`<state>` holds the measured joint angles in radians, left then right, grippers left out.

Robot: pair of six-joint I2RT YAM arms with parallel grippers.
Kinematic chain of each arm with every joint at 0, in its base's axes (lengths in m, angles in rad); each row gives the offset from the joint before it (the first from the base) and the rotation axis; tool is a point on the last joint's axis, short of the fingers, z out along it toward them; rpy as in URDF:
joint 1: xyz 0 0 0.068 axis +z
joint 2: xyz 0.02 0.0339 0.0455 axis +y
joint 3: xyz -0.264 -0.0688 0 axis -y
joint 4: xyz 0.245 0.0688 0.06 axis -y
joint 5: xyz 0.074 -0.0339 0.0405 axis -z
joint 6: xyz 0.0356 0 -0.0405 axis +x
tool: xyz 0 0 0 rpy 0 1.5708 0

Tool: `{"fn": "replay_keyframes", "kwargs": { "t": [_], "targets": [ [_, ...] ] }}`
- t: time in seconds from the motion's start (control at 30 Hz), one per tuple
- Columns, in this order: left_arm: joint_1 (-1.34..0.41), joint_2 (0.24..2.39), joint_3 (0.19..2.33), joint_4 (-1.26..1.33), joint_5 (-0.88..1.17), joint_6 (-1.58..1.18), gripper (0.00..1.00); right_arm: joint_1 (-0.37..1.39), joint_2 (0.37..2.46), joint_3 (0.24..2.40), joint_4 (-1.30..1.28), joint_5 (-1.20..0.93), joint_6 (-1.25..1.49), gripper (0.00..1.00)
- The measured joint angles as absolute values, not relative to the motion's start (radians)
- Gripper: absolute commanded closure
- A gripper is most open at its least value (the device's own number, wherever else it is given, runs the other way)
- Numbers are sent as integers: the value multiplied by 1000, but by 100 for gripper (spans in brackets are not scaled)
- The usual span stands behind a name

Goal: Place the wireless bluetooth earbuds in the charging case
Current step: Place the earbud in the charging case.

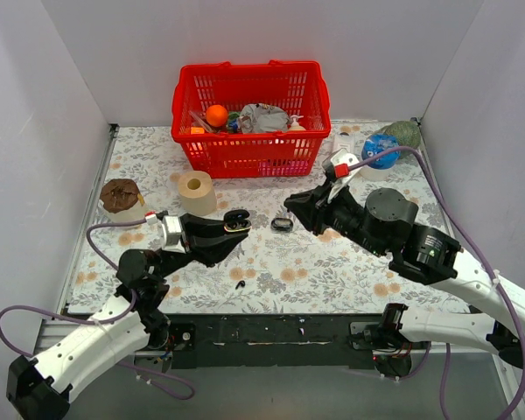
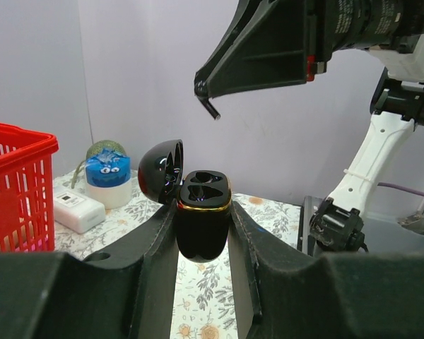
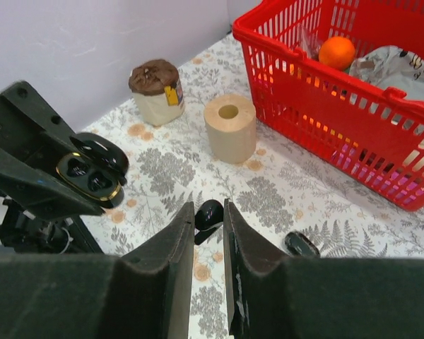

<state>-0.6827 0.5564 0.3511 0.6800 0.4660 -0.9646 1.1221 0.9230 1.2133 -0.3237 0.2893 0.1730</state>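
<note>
My left gripper (image 1: pixel 237 224) is shut on the charging case (image 1: pixel 236 219), a glossy black oval with a gold rim. It holds the case upright above the table. In the left wrist view the case (image 2: pixel 203 219) sits between the fingers with its lid (image 2: pixel 160 169) swung open and both sockets showing. My right gripper (image 1: pixel 290 204) is shut on one black earbud (image 3: pixel 210 215), up and to the right of the case (image 3: pixel 92 174). The bud's stem (image 2: pixel 210 108) pokes out above the case. A second tiny black bud (image 1: pixel 240 283) lies on the table near the front.
A small black oval object (image 1: pixel 282 224) lies on the cloth under the right gripper. A tan tape roll (image 1: pixel 196 192), a brown-topped tub (image 1: pixel 121 197) and a red basket (image 1: pixel 249 149) of goods stand behind. A blue-topped white tub is at the back right.
</note>
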Motion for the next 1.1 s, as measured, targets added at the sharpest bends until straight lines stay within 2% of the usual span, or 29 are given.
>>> {"fn": "replay_keyframes", "kwargs": {
  "t": [0.3,0.6,0.83,1.1],
  "targets": [
    [-683,739,374,774,470,-908,100,1142,927,1196,-142,334,56,99],
    [-683,929,505,851,424,-898,100,1146,978,1145,98,386,-131,99],
    [-683,1002,533,949,427,-913,100,1146,995,1097,266,373,-228,99],
    [-683,1058,568,1070,431,-914,100,1146,988,1081,330,307,-282,99]
  ]
}}
